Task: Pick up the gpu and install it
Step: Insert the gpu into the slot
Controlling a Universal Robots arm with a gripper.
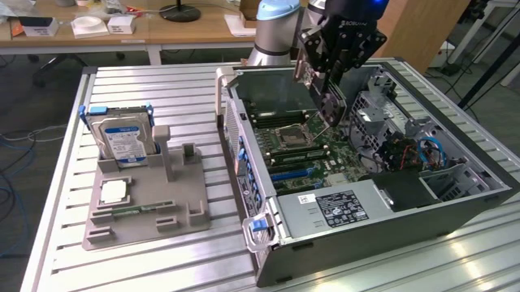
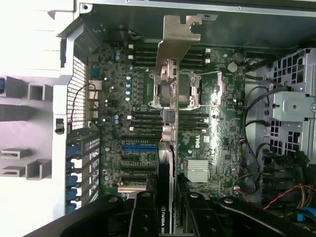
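Note:
My gripper (image 1: 329, 73) hangs over the open computer case (image 1: 390, 231) and is shut on the gpu (image 1: 332, 108). The gpu is a thin dark card held on edge, pointing down toward the motherboard (image 1: 302, 152) and clear of it. In the wrist view the gpu (image 2: 166, 148) appears edge-on between my fingers (image 2: 144, 212). Its silver bracket (image 2: 175, 44) is at the far end, over the processor socket area. Beside the card on the motherboard (image 2: 118, 98) lies a blue slot (image 2: 138, 147), with black slots around it.
A grey parts holder (image 1: 146, 210) stands on the slatted table at the exterior view's left. It carries an upright hard drive (image 1: 122, 137), a square chip (image 1: 114, 191) and a memory stick (image 1: 134, 210). Drive cages and cables (image 1: 414, 152) fill the case's other side.

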